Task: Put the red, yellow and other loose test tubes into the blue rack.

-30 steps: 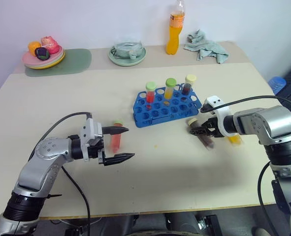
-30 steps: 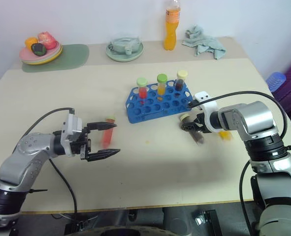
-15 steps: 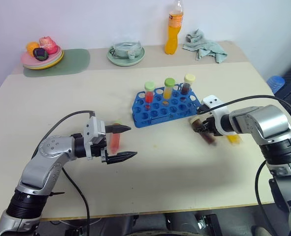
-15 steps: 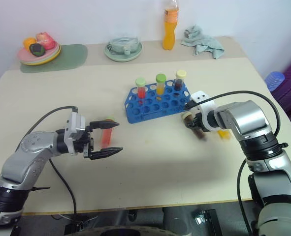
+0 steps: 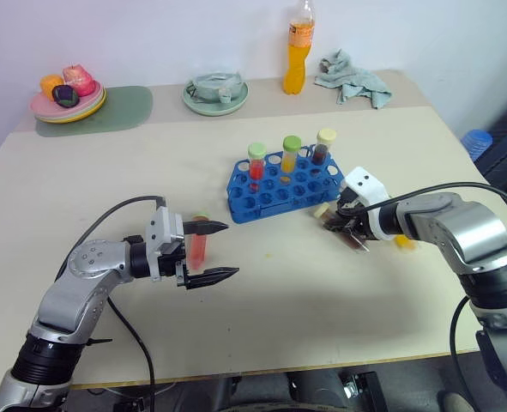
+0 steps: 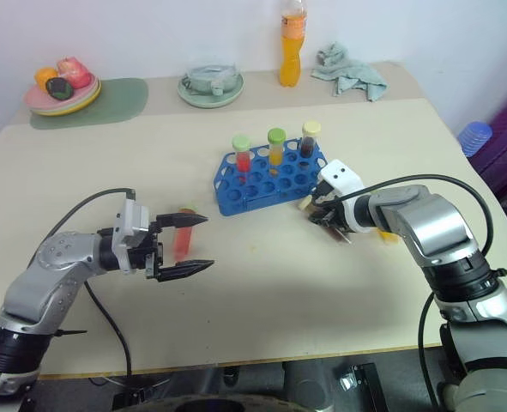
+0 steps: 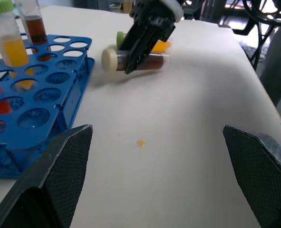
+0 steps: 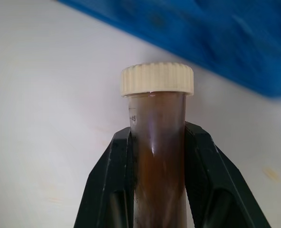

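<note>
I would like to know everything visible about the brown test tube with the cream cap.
The brown test tube is a clear cylinder, plastic by its look, filled with dark brown liquid and closed by a ribbed cream screw cap. Fine printed markings sit just under the cap. The right pincer is shut on its body, one black finger on each side. It lies roughly level, cap toward the blue rack, close beside the rack's near right corner.

Improvised lab bench: beige table (image 5: 107, 184), blue tube rack (image 5: 283, 184), fruit plate (image 5: 67, 99), drink bottle (image 5: 298, 47), rag (image 5: 347, 75).
</note>
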